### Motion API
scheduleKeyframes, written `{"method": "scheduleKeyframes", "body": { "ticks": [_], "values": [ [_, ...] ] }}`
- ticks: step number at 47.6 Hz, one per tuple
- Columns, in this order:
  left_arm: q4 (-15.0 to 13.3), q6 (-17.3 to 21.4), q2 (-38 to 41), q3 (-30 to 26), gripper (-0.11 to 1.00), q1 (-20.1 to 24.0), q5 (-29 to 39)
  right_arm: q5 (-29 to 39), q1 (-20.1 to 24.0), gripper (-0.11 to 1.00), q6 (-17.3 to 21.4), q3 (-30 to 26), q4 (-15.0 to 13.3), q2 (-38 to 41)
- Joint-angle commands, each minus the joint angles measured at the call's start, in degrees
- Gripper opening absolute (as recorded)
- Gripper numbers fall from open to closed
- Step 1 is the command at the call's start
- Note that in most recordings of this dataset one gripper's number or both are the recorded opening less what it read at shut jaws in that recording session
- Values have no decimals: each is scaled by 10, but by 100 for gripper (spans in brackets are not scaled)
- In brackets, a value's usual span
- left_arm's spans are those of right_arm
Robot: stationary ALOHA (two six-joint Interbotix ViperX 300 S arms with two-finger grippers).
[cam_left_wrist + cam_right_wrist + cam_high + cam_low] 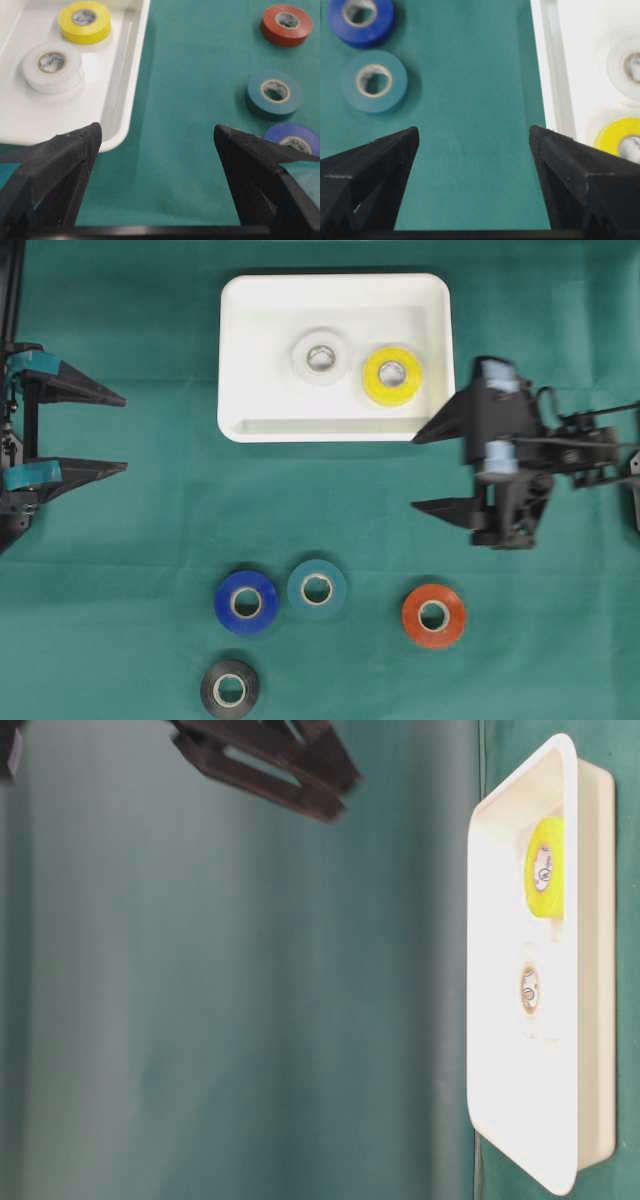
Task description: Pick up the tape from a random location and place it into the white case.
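The white case (240,360) sits at the top middle of the green cloth and holds a white tape roll (320,357) and a yellow tape roll (392,375). On the cloth below lie a blue roll (246,602), a teal roll (317,588), an orange roll (433,615) and a black roll (229,689). My right gripper (415,473) is open and empty, just right of the case's lower right corner. My left gripper (122,433) is open and empty at the far left edge. The case also shows in the left wrist view (125,100) and the right wrist view (555,90).
The green cloth (150,560) covers the whole table. The right arm (570,445) stretches in from the right edge. In the table-level view the case (500,1120) stands at the right, with the right gripper's fingers (270,765) hanging at the top.
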Motion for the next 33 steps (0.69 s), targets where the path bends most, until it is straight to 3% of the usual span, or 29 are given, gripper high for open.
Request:
{"method": "scheduleKeyframes", "body": {
  "ticks": [1,16,33],
  "values": [
    [-1,0,4,-5,96,2,-3,-19,3,84,-1,18,-2,-52],
    [-1,0,4,-5,96,1,-3,-47,3,82,-1,108,-4,-167],
    [-1,0,4,-4,96,1,-3,-88,3,79,-1,197,-18,-217]
  ]
}}
